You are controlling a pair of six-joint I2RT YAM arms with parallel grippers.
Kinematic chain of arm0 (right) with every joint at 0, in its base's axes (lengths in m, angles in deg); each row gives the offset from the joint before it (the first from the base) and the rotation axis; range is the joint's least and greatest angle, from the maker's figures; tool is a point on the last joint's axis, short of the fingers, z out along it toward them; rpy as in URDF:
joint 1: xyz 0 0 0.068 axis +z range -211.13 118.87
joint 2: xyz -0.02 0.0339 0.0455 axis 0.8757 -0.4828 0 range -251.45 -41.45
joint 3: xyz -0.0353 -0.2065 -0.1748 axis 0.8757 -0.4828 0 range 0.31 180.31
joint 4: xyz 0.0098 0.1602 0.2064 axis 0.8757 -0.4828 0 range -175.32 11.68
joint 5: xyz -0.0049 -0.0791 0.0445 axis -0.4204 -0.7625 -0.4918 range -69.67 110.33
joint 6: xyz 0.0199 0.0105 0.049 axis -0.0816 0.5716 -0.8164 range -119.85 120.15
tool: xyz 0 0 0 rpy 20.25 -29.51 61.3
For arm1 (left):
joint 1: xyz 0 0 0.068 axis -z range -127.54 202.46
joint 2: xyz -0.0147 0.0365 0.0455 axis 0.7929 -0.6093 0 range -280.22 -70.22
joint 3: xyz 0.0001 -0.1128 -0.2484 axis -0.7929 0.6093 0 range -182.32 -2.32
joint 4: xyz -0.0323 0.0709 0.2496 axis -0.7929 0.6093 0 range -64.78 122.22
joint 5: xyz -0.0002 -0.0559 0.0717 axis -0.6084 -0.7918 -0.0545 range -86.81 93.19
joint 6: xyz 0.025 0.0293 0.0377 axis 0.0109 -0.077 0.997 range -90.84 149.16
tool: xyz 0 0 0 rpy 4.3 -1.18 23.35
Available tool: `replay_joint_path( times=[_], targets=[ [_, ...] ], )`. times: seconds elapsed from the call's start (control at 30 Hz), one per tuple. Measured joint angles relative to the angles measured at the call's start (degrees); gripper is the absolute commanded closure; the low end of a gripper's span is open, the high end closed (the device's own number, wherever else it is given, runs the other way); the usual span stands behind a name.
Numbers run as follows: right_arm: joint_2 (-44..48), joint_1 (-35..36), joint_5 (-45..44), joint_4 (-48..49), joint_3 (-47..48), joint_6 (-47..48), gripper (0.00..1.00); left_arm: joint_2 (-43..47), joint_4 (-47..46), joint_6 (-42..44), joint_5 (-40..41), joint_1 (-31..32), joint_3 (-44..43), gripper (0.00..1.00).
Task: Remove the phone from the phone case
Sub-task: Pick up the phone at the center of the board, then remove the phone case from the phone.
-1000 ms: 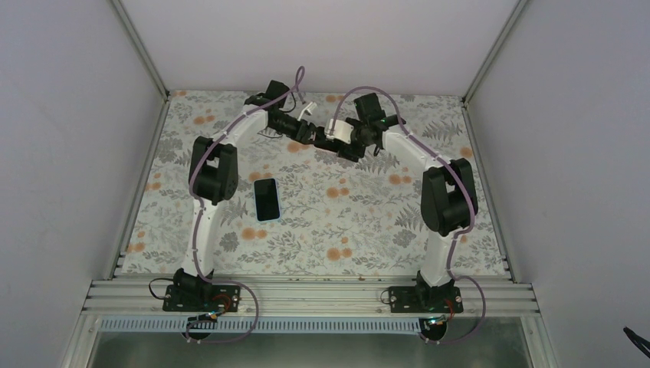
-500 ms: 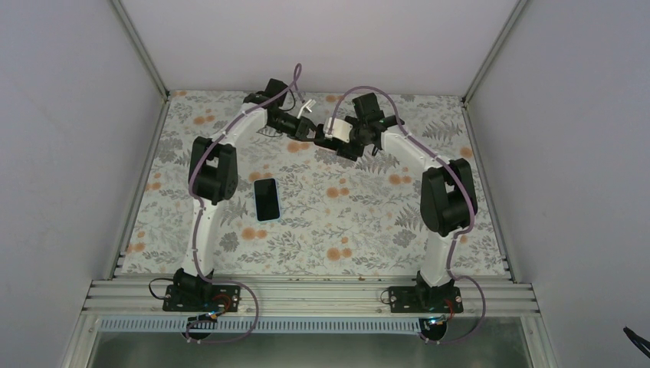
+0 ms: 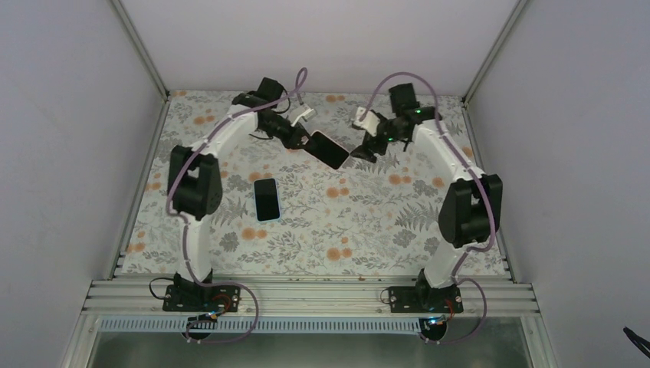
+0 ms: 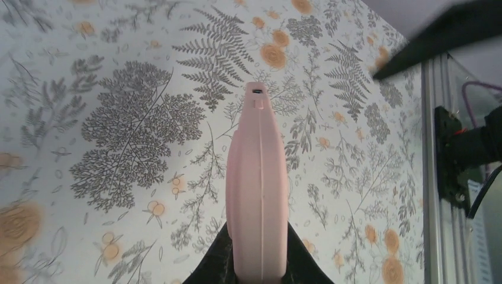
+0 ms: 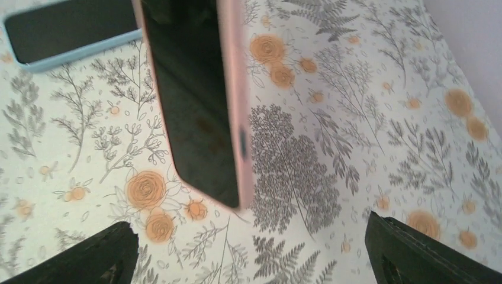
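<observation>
The phone with a dark screen sits in a pink case (image 3: 328,149). My left gripper (image 3: 304,139) is shut on one end of it and holds it tilted above the table at the back centre. In the left wrist view the case (image 4: 258,189) shows edge-on between my fingers (image 4: 216,266). My right gripper (image 3: 362,151) is open and empty, just right of the case's free end and apart from it. In the right wrist view the cased phone (image 5: 198,100) hangs ahead of my wide-open gripper (image 5: 248,242).
A second phone in a light blue case (image 3: 266,198) lies flat, screen up, on the floral table left of centre; it also shows in the right wrist view (image 5: 65,29). Grey walls and aluminium rails (image 3: 306,295) bound the table.
My right gripper has let go of the pink-cased phone and drawn back to the right, open. My left gripper has taken hold of the phone, which now shows in full, tilted.
</observation>
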Motion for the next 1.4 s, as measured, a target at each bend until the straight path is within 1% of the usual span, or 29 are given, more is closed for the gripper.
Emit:
replay_joint_path(
  times=[0.1, 0.2, 0.27, 0.33, 0.47, 0.57, 0.73, 0.8, 1.07, 1.37, 1.4],
  targets=[
    [-0.85, -4.83, 6.08, -5.51, 3.74, -1.51, 0.0, 8.72, -2.51, 3.34, 3.63, 0.11, 7.04, 0.98],
    [-4.04, -7.96, 10.84, -9.73, 8.11, -2.67, 0.0, 15.41, -5.2, 6.01, 6.6, 0.57, 11.61, 0.98],
    [-5.42, -8.59, 13.22, -11.72, 8.41, -2.58, 0.0, 18.69, -7.39, 7.69, 7.98, 1.16, 14.53, 0.98],
    [-5.73, -8.46, 14.73, -12.96, 6.82, -2.32, 0.0, 20.48, -8.48, 8.87, 8.7, 1.77, 16.83, 0.98],
    [-3.61, -8.09, 15.06, -11.15, 1.25, -3.04, 0.0, 20.74, -9.46, 9.92, 9.57, 2.56, 19.02, 0.98],
    [-2.08, -8.11, 14.71, -9.09, -1.09, -4.37, 0.01, 20.68, -9.53, 10.16, 9.99, 2.69, 19.32, 0.98],
    [-1.79, -8.11, 13.77, -5.62, -1.49, -6.71, 0.07, 20.68, -10.54, 10.14, 10.14, 3.08, 19.3, 0.98],
    [-1.79, -8.11, 13.16, -4.55, -1.49, -7.72, 0.08, 20.68, -10.51, 10.14, 10.14, 3.63, 19.23, 0.98],
    [-2.62, -7.43, 11.37, -1.68, -1.49, -10.8, 0.09, 20.68, -9.99, 10.1, 10.32, 6.38, 17.11, 0.98],
    [-3.61, -6.64, 9.11, -0.68, -1.49, -12.0, 0.09, 20.68, -8.98, 9.7, 10.62, 6.54, 16.65, 0.98],
    [-3.63, -6.64, 8.96, -0.7, -1.49, -11.98, 0.1, 20.68, -8.98, 9.7, 10.64, 6.54, 16.65, 0.98]
  ],
)
